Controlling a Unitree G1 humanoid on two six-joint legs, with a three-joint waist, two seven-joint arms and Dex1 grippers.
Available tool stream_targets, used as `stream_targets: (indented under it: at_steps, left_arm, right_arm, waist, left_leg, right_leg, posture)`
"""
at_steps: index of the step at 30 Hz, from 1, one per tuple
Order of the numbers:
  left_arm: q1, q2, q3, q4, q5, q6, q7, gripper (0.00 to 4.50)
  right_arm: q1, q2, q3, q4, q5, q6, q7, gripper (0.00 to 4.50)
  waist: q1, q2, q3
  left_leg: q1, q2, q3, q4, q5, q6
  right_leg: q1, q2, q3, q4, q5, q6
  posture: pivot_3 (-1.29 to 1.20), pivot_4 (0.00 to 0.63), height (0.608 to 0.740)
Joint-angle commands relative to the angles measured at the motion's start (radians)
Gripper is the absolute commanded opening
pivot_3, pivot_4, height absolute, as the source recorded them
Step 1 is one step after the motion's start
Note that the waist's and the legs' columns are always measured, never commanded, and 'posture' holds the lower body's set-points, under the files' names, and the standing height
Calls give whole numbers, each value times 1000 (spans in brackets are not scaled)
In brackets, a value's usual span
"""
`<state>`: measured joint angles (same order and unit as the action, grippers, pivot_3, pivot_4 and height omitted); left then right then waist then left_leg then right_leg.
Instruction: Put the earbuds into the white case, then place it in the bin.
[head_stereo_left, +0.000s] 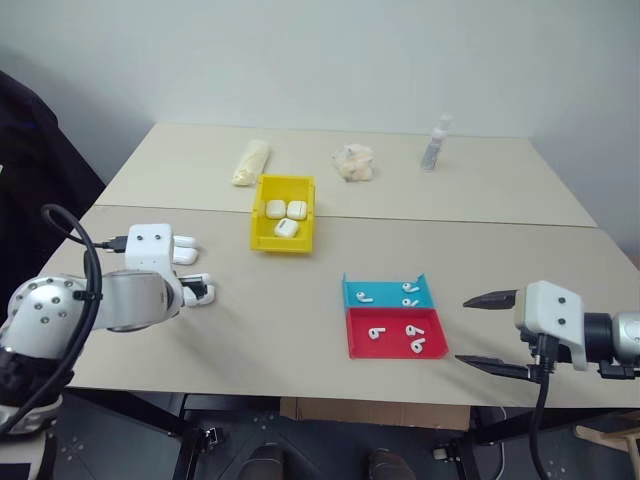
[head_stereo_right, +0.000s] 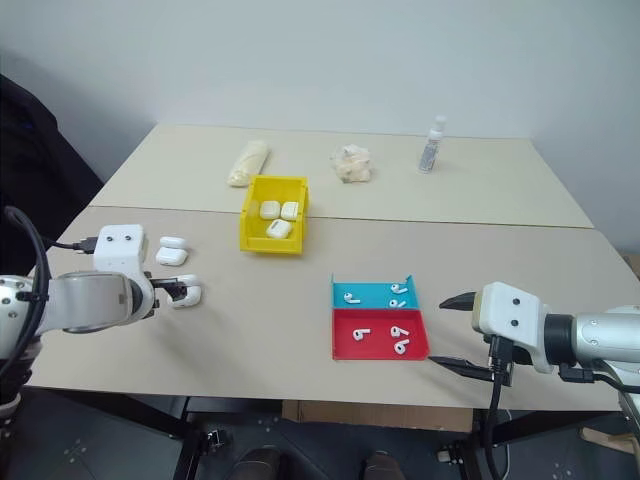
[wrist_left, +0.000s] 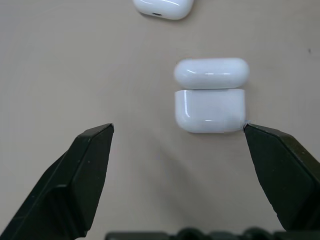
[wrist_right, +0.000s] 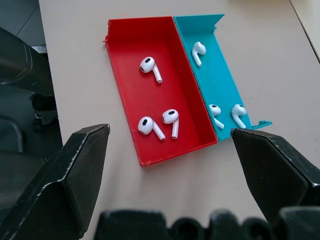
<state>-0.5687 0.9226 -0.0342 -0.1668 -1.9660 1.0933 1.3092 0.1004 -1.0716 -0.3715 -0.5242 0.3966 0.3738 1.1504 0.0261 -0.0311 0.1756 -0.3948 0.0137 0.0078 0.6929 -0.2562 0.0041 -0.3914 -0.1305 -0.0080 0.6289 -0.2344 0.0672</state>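
A white case (wrist_left: 210, 95) lies on the table with its lid swung open. My left gripper (wrist_left: 178, 127) is open just short of it, and one fingertip (wrist_left: 260, 137) almost touches the case's corner. A second, open case (head_stereo_left: 185, 250) lies just beyond. The yellow bin (head_stereo_left: 282, 245) stands at mid table with three cases inside. Several earbuds (wrist_right: 150, 67) lie in a shallow tray, half red (wrist_right: 127, 65) and half blue (wrist_right: 220, 85). My right gripper (head_stereo_left: 462, 331) hangs open beside the tray's right end, holding nothing.
At the far side of the table stand a small clear bottle (head_stereo_left: 434, 143), a crumpled pale lump (head_stereo_left: 353, 162) and a yellowish wrapped roll (head_stereo_left: 251, 161). A seam runs across the table under the bin. The tray sits near the front edge.
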Motion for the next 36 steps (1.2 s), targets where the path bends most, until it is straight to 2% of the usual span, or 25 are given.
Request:
stream_targets:
  at_steps: [1,18,36]
  left_arm:
    - [-25,-21,13,60,-6,25,5,4500]
    - [-152,-65,-104,252,1,53,15,4500]
    - [-188,-154,-73,331,255,123,-109,4500]
  right_arm:
    - [27,-7,-78,-43,7,23,-9,4480]
    - [135,24,-143,-121,2,77,-52,4480]
    - [148,27,-133,-122,-10,69,-78,4480]
  waist:
    - [-2,-1,0]
    - [-11,-1,0]
    - [-12,-1,0]
  left_leg:
    - [0,0,-1,0,0,0]
    - [1,0,-3,0,0,0]
    - [0,0,-3,-1,0,0]
  right_leg:
    - [0,0,-1,-1,0,0]
    - [2,0,-2,0,0,0]
    - [2,0,-3,-1,0,0]
  posture:
    - [0,150,740]
    - [0,150,740]
    - [0,150,740]
